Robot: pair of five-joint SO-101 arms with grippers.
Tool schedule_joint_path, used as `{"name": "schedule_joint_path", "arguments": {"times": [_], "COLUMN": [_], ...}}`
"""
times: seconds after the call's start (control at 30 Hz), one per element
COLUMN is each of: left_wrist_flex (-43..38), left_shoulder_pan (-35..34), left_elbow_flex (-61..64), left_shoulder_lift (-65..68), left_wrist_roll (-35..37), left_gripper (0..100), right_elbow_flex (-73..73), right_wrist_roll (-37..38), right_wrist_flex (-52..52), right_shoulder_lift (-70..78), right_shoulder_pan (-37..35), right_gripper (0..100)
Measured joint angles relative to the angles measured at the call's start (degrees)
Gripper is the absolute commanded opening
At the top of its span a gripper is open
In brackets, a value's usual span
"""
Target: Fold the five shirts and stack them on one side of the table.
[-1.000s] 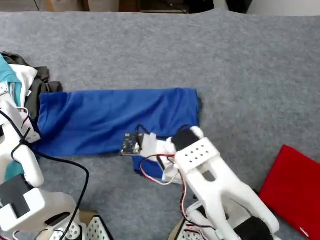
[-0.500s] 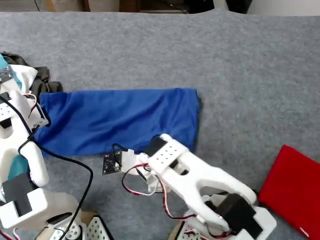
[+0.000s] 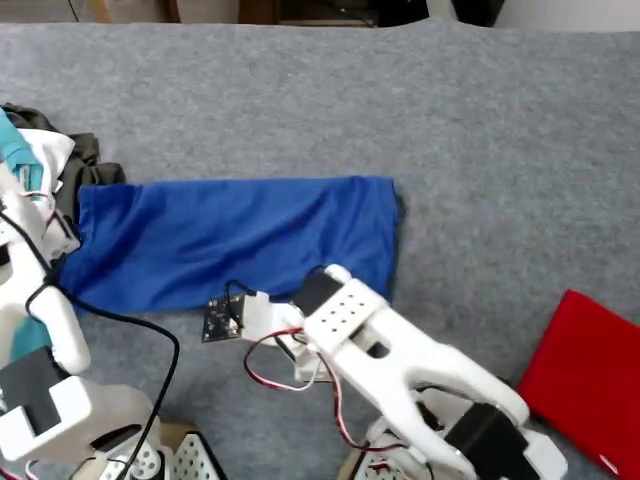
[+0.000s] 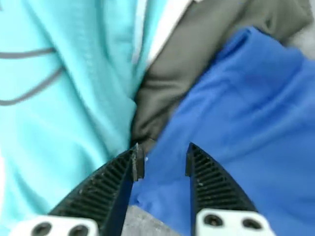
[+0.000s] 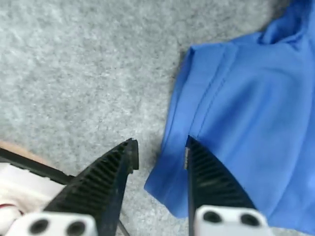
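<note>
The blue shirt [image 3: 240,240] runs left-right across mid-frame. The left gripper [image 4: 162,156] gapes empty at its left end, and the right gripper [image 5: 160,147] gapes empty at its lower edge.

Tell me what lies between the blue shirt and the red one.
Nothing but bare grey table cover. The high view shows it running clear from the blue shirt to the red shirt.

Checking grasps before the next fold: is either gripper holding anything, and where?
Nothing held: left gripper and right gripper are open at the blue shirt's edges.
</note>
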Motion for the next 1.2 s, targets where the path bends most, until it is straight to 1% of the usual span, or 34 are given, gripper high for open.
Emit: {"name": "schedule_joint_path", "arguments": {"times": [0.1,0.2,0.27,0.47,0.63,0.77,0.93,1.0,1.1,1.2], "left_wrist_flex": [-0.9,-1.0,-1.1,-1.1,-1.1,-1.1,-1.4,-1.8,-2.5,-2.6], "left_shoulder_pan": [-0.8,-0.8,-0.8,-0.8,-0.8,-0.8,-0.8,-0.8,-0.9,-0.9], "left_elbow_flex": [0.1,0.1,0.1,0.1,0.1,0.4,1.1,1.1,1.6,1.8], "left_shoulder_lift": [0.0,0.0,0.0,0.0,0.0,0.0,0.0,0.0,0.0,0.0], "left_wrist_roll": [0.1,0.1,0.0,0.0,0.0,0.0,0.0,0.0,0.0,0.0], "left_gripper": [16,16,16,16,16,16,16,16,16,16], "right_elbow_flex": [-0.2,-0.2,-0.2,-0.2,-1.7,-2.1,-2.4,-2.5,-2.5,-2.5], "right_wrist_roll": [0.0,0.0,0.0,0.1,0.2,0.2,0.2,0.2,0.1,0.1], "right_wrist_flex": [0.5,-0.4,-2.3,-8.2,-10.6,-10.8,-11.5,-11.5,-11.6,-11.6], "right_shoulder_lift": [-1.5,-1.5,-0.5,7.3,12.9,13.9,14.3,14.4,14.4,15.0], "right_shoulder_pan": [0.9,1.3,1.3,1.3,1.2,1.3,1.6,1.6,1.7,1.7], "right_gripper": [17.7,23.4,25.5,25.3,24.9,18.2,14.3,10.1,0.6,0.4]}}
